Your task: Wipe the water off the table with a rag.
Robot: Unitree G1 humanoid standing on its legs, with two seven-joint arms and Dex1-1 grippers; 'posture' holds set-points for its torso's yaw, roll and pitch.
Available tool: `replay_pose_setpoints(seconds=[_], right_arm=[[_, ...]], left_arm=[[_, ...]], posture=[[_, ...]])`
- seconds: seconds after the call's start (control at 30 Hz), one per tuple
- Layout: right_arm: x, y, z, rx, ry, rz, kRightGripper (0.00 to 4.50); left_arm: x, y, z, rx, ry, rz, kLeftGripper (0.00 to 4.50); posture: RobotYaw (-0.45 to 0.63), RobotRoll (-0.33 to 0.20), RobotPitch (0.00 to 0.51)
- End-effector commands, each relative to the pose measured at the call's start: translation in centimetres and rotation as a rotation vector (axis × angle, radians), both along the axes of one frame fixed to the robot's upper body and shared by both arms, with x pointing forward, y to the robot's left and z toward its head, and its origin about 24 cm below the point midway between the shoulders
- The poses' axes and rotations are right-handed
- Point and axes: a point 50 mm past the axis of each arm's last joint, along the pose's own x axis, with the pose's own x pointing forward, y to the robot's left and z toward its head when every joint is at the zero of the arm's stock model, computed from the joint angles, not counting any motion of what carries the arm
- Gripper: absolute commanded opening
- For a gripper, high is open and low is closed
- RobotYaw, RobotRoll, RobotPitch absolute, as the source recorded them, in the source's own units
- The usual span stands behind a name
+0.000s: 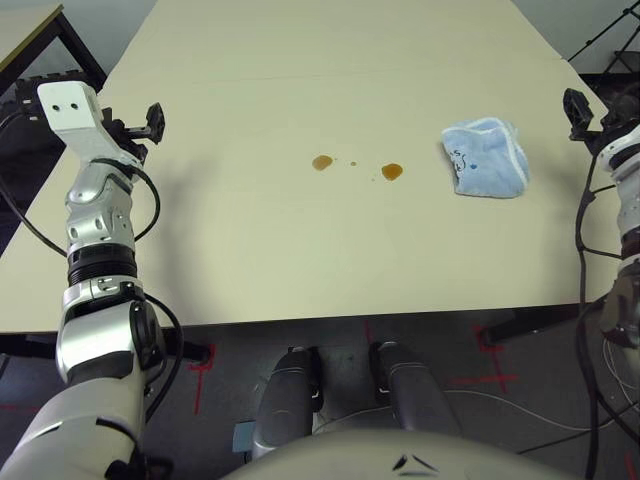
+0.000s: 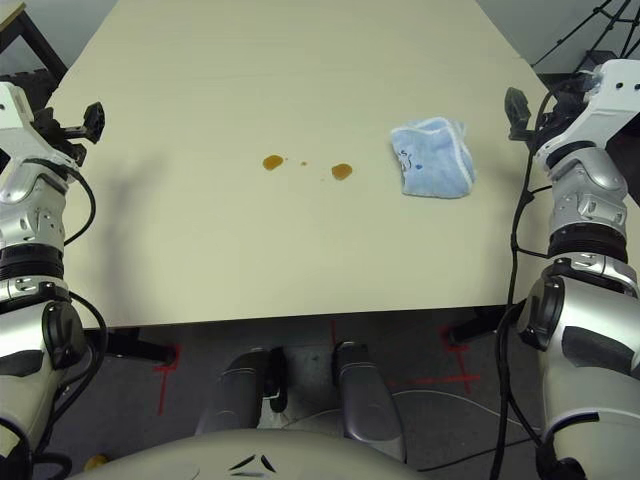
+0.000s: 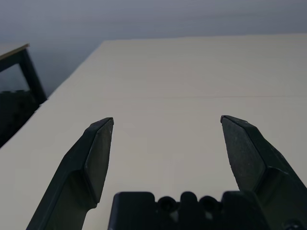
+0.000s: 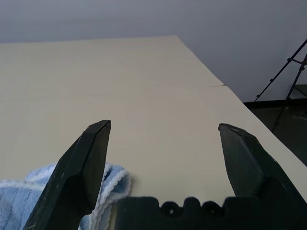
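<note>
Two small amber-brown drops of water lie near the middle of the pale beige table, with tiny specks between them. The light blue rag lies crumpled to their right, white edging showing. My right gripper hovers open just right of the rag, near the table's right edge; in the right wrist view the rag lies beside one finger. My left gripper is open over the table's left side, far from the drops, with nothing between its fingers.
A dark-framed table stands at the far left. A black tripod stands at the back right. Cables hang near the right arm, and red tape crosses mark the floor under the table's front edge.
</note>
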Motion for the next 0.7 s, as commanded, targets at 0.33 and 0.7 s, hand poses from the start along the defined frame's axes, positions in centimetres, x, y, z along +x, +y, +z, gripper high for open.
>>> replay_pose_setpoints(seconds=[0.33, 0.7], right_arm=[[0.9, 4.3, -0.1, -0.083, 0.211, 0.307, 4.47], [1.9, 6.4, -0.5, -0.154, 0.494, 0.361, 4.47]], left_arm=[[-1.9, -8.0, -0.1, 0.027, 0.150, -0.729, 4.50], [-2.4, -8.6, -0.1, 0.044, 0.166, -0.770, 4.50]], posture=[[-0.12, 0.000, 0.139], [-0.12, 0.000, 0.142]])
